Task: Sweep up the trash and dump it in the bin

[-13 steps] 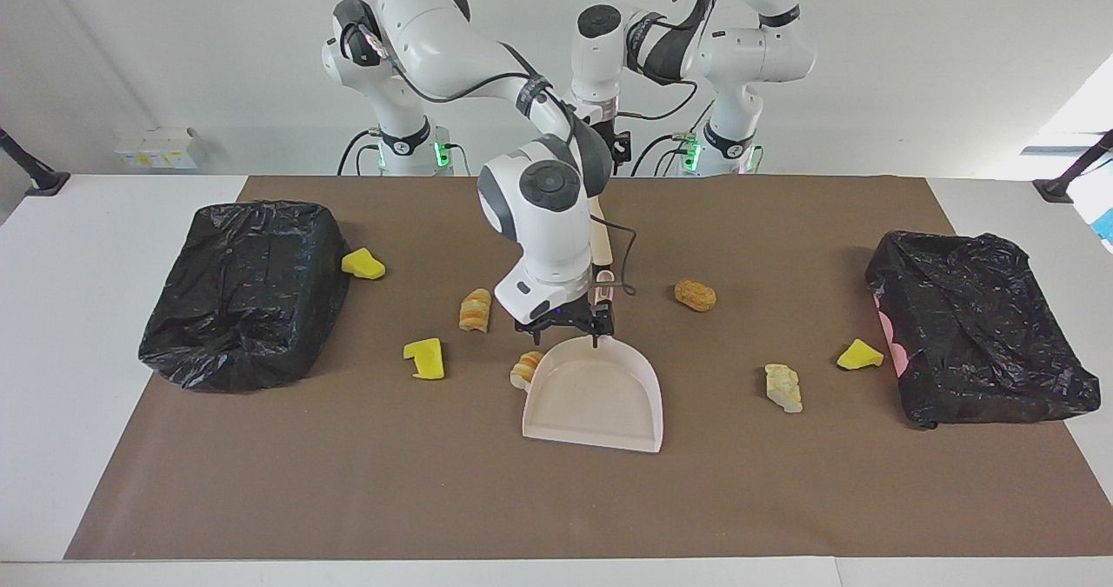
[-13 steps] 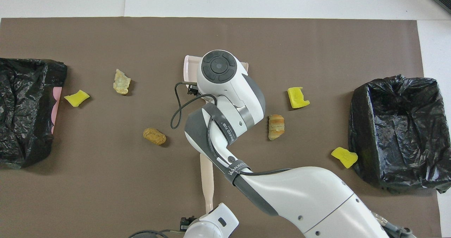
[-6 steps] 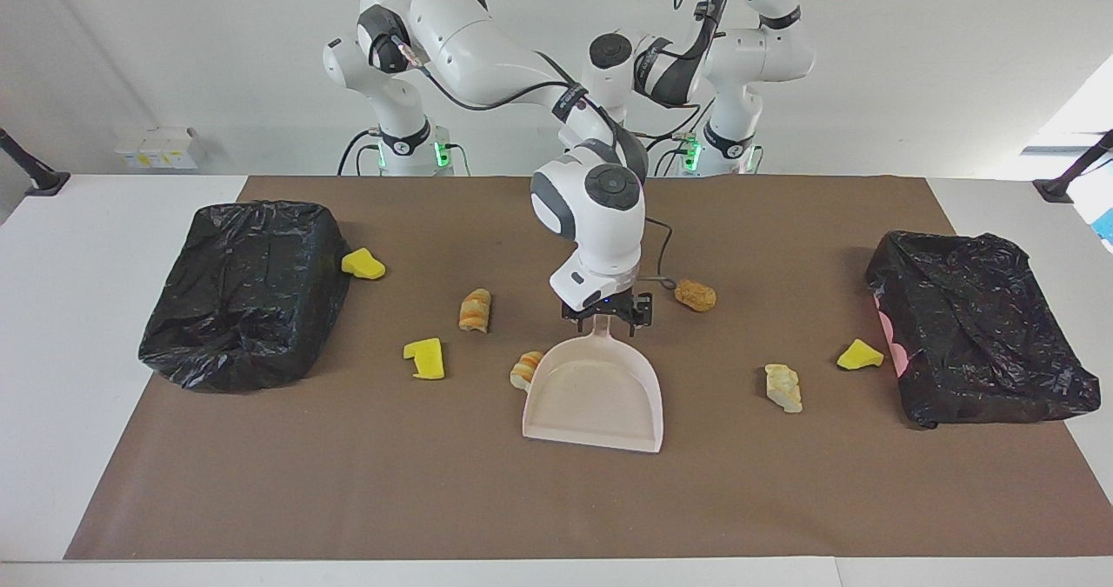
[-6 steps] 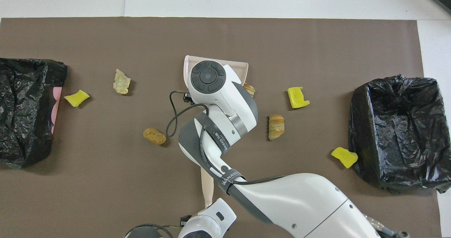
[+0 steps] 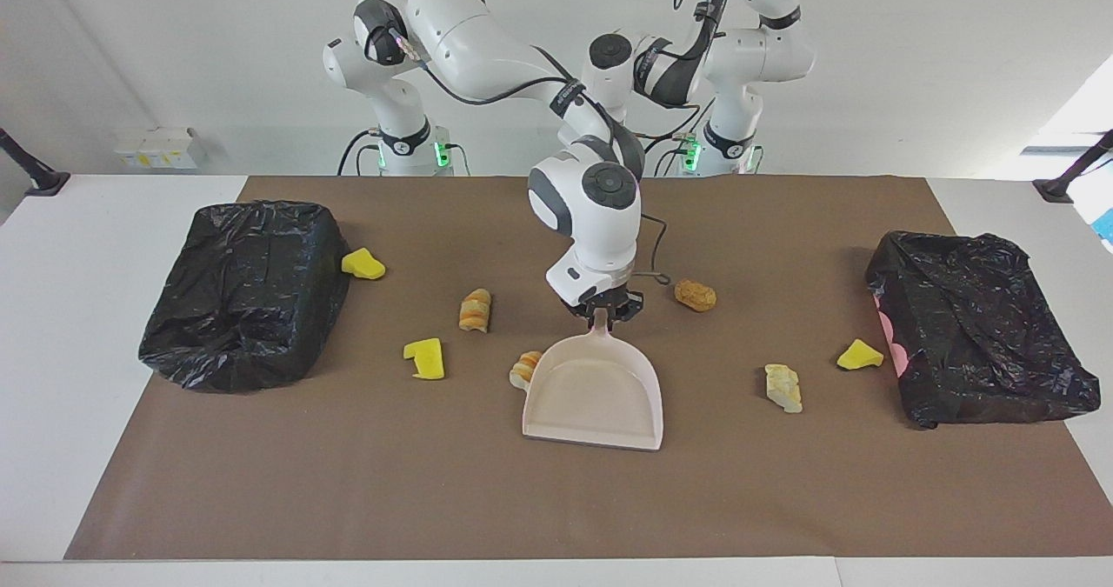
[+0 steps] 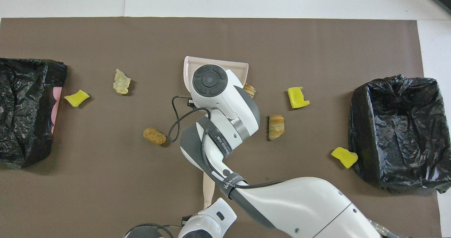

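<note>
Right tool [image 5: 601, 312] is down at the middle of the counter [image 5: 52, 352], clenched on the handle of the beige dustpan [image 5: 600, 396]. The pan lies flat on the brown mat [image 5: 556, 500], its open mouth turned away from the robots.

Left tool [image 6: 208, 211] sits low at the robots' edge, right at the near end of the beige brush [image 6: 208, 188]. It is clenched, but the wrist above hides the fingers, so I cannot tell whether they have the brush handle between them.

The trash is all on the mat, none of it in the pan:
- One striped piece [image 5: 525, 370] lies against the pan's side wall, toward the right arm's end.
- A second striped piece [image 5: 475, 310] lies nearer the robots than that one.
- A notched yellow chunk [image 5: 425, 358] is just beside those two.
- Another yellow chunk [image 5: 363, 263] rests by the black-bagged bin [image 5: 248, 291] at the right arm's end.
- The brown nugget [image 5: 696, 295] lies close to the right tool, on the left arm's side of it.
- The pale lump [image 5: 783, 387] lies farther from the robots than the nugget.
- The last yellow chunk [image 5: 859, 355] sits just beside the second bagged bin [image 5: 978, 335] at the left arm's end
</note>
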`<action>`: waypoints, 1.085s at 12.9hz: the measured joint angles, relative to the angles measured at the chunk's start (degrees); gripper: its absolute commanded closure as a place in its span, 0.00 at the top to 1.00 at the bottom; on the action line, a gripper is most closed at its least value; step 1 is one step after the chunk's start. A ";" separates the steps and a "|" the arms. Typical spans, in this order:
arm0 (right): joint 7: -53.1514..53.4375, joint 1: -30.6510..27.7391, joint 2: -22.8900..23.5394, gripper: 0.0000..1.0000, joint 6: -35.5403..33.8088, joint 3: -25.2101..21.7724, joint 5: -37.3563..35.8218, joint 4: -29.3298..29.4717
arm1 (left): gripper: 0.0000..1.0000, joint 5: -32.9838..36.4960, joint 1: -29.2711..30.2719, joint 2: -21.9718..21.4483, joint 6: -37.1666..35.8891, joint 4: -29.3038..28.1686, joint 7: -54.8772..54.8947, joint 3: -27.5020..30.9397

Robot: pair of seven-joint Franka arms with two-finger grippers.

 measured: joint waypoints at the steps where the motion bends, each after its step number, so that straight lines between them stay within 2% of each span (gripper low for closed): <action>1: -0.63 -0.17 -0.17 0.00 -0.05 0.00 0.23 -0.04 | 0.00 0.00 -0.06 -0.20 -1.80 0.24 0.27 1.29; 5: -5.53 -3.03 -2.88 0.00 -2.82 -0.04 0.27 -0.05 | 0.00 4.29 -0.07 -2.91 -14.64 3.08 6.60 14.28; 9: -19.20 -7.58 -7.03 0.00 -8.54 -0.08 0.39 -0.09 | 0.00 16.57 0.41 -4.89 -17.54 3.98 8.96 24.21; 12: -32.65 -9.10 -9.89 0.00 -15.55 -0.06 0.51 -0.15 | 0.00 25.80 1.51 -2.17 -17.11 5.71 9.05 31.59; 14: -47.24 -9.68 -11.57 0.00 -18.87 -0.07 0.52 -0.46 | 0.00 32.21 1.58 3.53 -16.88 10.89 9.87 38.58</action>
